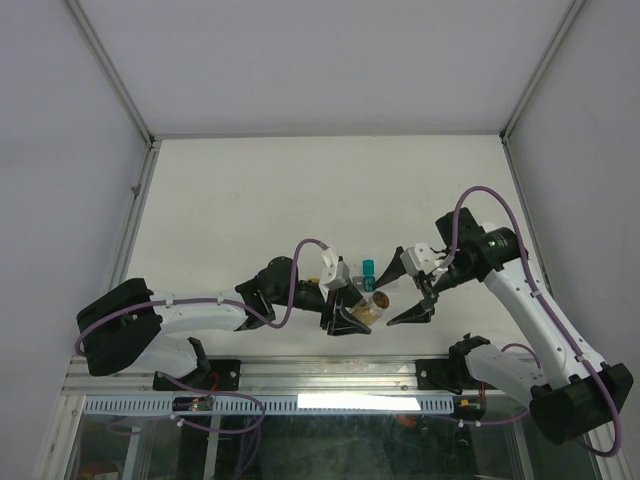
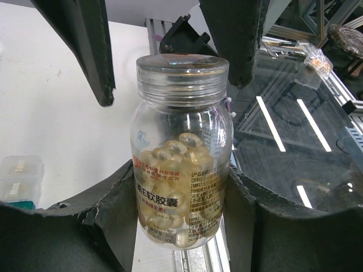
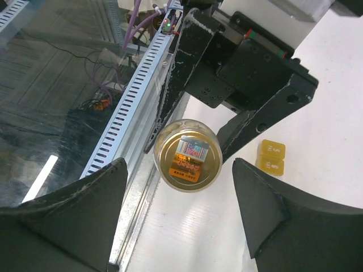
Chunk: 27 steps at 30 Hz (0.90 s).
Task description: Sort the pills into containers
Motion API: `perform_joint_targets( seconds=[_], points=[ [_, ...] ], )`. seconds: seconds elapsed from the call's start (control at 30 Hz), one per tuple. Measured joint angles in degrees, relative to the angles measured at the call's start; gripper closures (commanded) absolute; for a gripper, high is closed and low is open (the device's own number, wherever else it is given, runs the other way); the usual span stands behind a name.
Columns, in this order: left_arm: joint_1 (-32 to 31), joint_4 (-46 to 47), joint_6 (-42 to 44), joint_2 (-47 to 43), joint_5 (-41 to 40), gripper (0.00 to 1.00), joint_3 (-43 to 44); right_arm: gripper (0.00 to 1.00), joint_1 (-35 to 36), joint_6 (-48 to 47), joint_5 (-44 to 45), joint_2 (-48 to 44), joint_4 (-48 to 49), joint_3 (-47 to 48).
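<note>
My left gripper [image 2: 180,195] is shut on a clear bottle [image 2: 182,147] of pale golden pills [image 2: 170,152], gripping its lower body and holding it off the table. The bottle's screw cap [image 3: 187,154] is on, gold-topped with a sticker. My right gripper [image 3: 178,165] stands open around that cap, with a gap on each side; its dark fingers [image 2: 85,51] flank the cap in the left wrist view. From above, both grippers [image 1: 352,315] [image 1: 413,303] meet at the bottle [image 1: 372,308] near the table's front edge. Yellow containers [image 3: 271,157], a teal container [image 1: 368,268] and a clear one [image 2: 20,177] lie on the table.
The metal rail [image 3: 133,107] of the table's front edge runs just under the bottle, with glass and cables beyond it. White walls and frame posts [image 1: 135,190] enclose the table on three sides.
</note>
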Motion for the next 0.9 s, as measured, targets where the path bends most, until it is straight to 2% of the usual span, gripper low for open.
perform_joint_targets(
  seconds=[0.13,0.3,0.7,0.9],
  points=[
    [0.02,-0.07,-0.13,0.20,0.26,1.00,0.61,0.33,0.59,2.47,0.07,-0.07,1.92,-0.87],
    [0.02,-0.07,-0.15,0.20,0.24,1.00,0.74,0.38,1.03,5.09,0.07,-0.13,3.39,-0.98],
    [0.02,-1.01,-0.13,0.20,-0.11,1.00,0.79,0.41,1.27,12.96,0.11,-1.11,8.68,-1.88],
    [0.02,-1.36,-0.13,0.20,-0.20,1.00,0.81,0.51,1.27,16.06,0.15,-1.57,10.56,-1.99]
  ],
)
